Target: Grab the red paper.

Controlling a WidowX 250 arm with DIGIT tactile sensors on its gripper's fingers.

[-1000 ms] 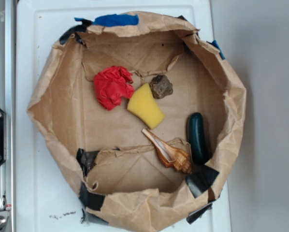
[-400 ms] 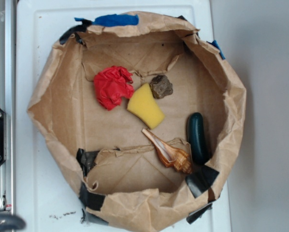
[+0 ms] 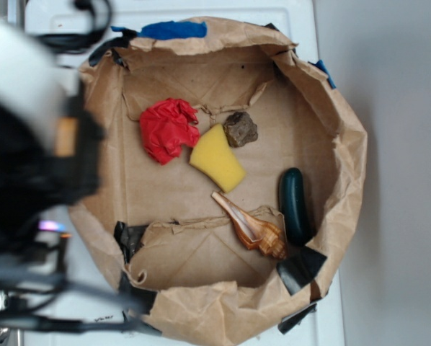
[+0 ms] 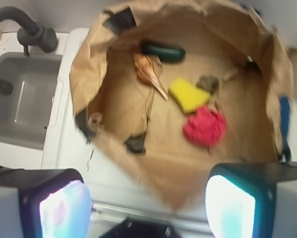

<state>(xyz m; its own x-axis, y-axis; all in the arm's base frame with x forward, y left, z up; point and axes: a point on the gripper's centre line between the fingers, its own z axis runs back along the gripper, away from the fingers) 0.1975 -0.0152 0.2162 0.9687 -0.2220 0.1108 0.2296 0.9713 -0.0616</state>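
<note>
The red paper (image 3: 168, 129) is a crumpled bright red wad on the floor of the brown paper bag tray (image 3: 100, 144), at its upper left, next to the yellow sponge (image 3: 217, 158). It also shows in the wrist view (image 4: 205, 126), right of centre. My arm (image 3: 28, 144) is a blurred black and white mass at the left edge, outside the tray. My gripper (image 4: 147, 208) is open and empty, its two fingers wide apart at the bottom of the wrist view, above the tray's near rim and short of the red paper.
In the tray lie a brown rock (image 3: 240, 128), a striped seashell (image 3: 250, 227) and a dark green cucumber-shaped thing (image 3: 295, 205). The tray's walls stand up all round. The wrist view shows a grey sink (image 4: 24, 99) with a black tap (image 4: 19, 27) at left.
My arm has swung into the exterior view from the left and now covers the tray's left rim. The things in the tray have not moved.
</note>
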